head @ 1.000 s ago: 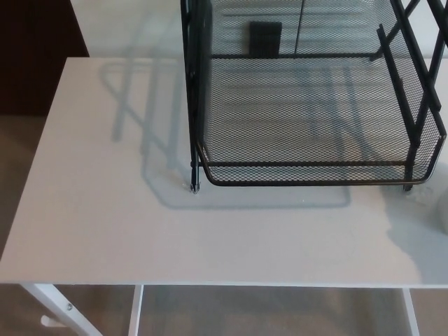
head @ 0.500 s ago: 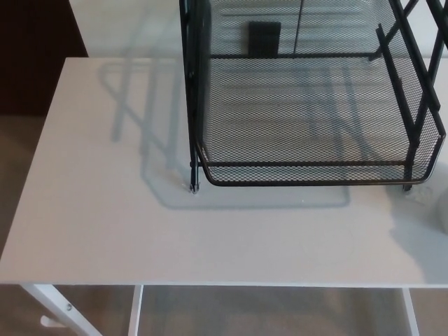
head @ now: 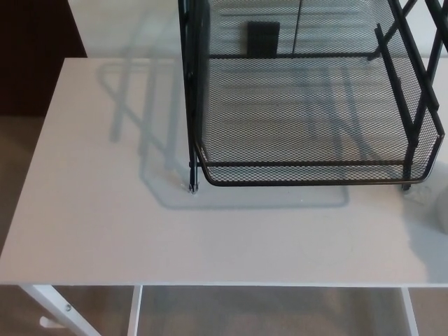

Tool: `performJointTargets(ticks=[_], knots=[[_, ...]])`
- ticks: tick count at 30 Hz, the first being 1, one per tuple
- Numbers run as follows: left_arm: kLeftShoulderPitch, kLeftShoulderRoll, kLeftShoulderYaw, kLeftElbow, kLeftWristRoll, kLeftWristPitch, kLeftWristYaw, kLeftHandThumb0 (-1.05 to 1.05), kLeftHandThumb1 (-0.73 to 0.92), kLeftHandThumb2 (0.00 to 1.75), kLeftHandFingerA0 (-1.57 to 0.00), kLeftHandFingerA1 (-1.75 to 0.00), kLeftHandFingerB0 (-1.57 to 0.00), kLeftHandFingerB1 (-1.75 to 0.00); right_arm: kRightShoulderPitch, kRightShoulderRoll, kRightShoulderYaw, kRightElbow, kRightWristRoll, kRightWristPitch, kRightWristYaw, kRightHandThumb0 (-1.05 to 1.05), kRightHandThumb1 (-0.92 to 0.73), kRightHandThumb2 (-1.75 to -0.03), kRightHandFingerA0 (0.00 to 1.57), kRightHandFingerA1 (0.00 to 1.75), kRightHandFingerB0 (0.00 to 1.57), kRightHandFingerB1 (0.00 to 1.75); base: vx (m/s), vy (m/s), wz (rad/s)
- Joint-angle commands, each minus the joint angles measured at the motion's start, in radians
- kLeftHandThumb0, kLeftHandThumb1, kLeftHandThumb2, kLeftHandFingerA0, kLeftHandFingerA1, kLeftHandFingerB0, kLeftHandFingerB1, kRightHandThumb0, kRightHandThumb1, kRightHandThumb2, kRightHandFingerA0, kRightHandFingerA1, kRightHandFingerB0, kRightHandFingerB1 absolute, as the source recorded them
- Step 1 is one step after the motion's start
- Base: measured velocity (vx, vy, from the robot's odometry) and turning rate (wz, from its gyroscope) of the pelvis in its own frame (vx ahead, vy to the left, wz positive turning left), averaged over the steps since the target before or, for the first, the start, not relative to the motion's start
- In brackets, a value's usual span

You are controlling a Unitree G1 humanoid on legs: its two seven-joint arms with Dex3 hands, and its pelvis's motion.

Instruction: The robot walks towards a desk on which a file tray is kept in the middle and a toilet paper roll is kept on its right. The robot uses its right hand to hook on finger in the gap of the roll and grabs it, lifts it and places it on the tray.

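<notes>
Nothing on the table has moved since the earlier pictures; only the camera has drifted a little, so the whole scene sits slightly to the left. Neither of the robot's hands is in view, so the state of the fingers cannot be told: no thumb, finger or forearm shows anywhere.

A white table [head: 175, 238] fills most of the head view. A black wire-mesh file tray [head: 308, 171] stands toward the back and right of the table, its curved front lip facing the robot and its basket empty. At the table's right edge, just beside the tray's front right corner, a pale rounded sliver shows, cut off by the picture's edge. Going by the task, this is probably the toilet paper roll [head: 444, 210], but too little shows to see its hollow centre or which way it lies.

As a judgement: a roll like this is very light, soft and easily squashed, with a stiffer cardboard tube inside. A hard squeeze could dent it or loosen the paper. Hooking one finger through the tube, with the thumb resting on the outside, should carry it securely.
</notes>
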Motion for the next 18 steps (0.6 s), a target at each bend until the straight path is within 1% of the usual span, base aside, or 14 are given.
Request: performJointTargets(ticks=[1,2,3,4,5,6,7,8,12,13,18], knots=[[0.018,0.019,0.0,-0.032,0.006,-0.045,0.0,-0.88,0.68,1.07,-0.48,-0.77,-0.2,-0.65,-0.015,-0.013,0.013,0.007,-0.028,0.014,0.002,-0.52,-0.55,-0.69,0.05,0.29,0.11,0.31,0.0,0.0,0.0],[0.019,0.019,0.001,-0.034,0.006,-0.044,0.0,-0.88,0.68,1.07,-0.48,-0.77,-0.2,-0.65,-0.016,-0.013,0.013,0.007,-0.029,0.014,0.003,-0.52,-0.55,-0.69,0.05,0.29,0.11,0.31,0.0,0.0,0.0],[0.002,0.02,0.001,-0.007,0.004,-0.044,-0.001,-0.9,0.91,0.66,-0.47,-0.8,-0.18,-0.68,-0.017,-0.008,0.015,0.001,-0.028,0.019,0.003,-0.51,-0.55,-0.69,0.05,0.28,0.12,0.32,0.0,0.0,0.0],[-0.001,0.019,0.002,-0.008,0.001,-0.036,-0.003,-0.9,0.91,0.67,-0.46,-0.81,-0.18,-0.69,-0.017,-0.001,0.02,-0.004,-0.031,0.025,0.0,-0.52,-0.55,-0.69,0.05,0.28,0.13,0.32,0.0,0.0,0.0],[0.001,0.024,-0.007,-0.006,0.012,-0.047,-0.006,-0.9,0.92,0.67,-0.47,-0.81,-0.19,-0.69,-0.013,0.003,0.029,-0.001,-0.033,0.01,0.003,-0.47,-0.58,-0.6,0.05,0.27,0.16,0.28,0.0,0.0,0.0],[0.001,0.024,-0.009,-0.005,0.013,-0.049,-0.007,-0.9,0.92,0.67,-0.47,-0.81,-0.19,-0.69,-0.013,0.003,0.031,-0.001,-0.033,0.009,0.003,-0.47,-0.58,-0.6,0.05,0.27,0.16,0.28,0.0,0.0,0.0],[0.001,0.022,-0.006,-0.001,0.011,-0.054,-0.001,-0.91,0.92,0.66,-0.49,-0.81,-0.2,-0.69,-0.01,0.008,0.04,0.01,-0.042,-0.009,-0.004,-0.54,-0.54,-0.7,0.05,0.29,0.13,0.33,0.0,0.0,0.0],[0.027,0.018,0.002,-0.052,0.001,-0.033,-0.002,-0.91,0.91,0.66,-0.48,-0.81,-0.19,-0.69,-0.001,0.005,0.055,0.004,-0.059,0.004,-0.007,-0.52,-0.54,-0.69,0.05,0.29,0.13,0.33,0.0,0.0,0.0],[0.034,0.019,0.003,-0.081,-0.003,-0.004,-0.006,-0.93,0.9,0.66,-0.47,-0.81,-0.19,-0.69,0.007,0.006,0.066,0.021,-0.068,-0.005,-0.01,-0.51,-0.54,-0.69,0.04,0.28,0.12,0.31,0.0,0.0,0.0],[0.028,0.02,-0.001,-0.073,0.001,-0.006,-0.006,-0.91,0.91,0.66,-0.48,-0.82,-0.2,-0.7,0.011,0.005,0.065,0.026,-0.067,-0.008,-0.008,-0.51,-0.55,-0.69,0.03,0.29,0.11,0.31,0.0,0.0,0.0],[0.035,0.016,-0.002,-0.078,0.004,-0.024,-0.004,-0.91,0.92,0.66,-0.47,-0.8,-0.19,-0.68,0.016,-0.003,0.069,0.034,-0.076,-0.005,0.0,-0.5,-0.55,-0.7,0.03,0.25,0.12,0.31,0.0,0.0,0.0]])
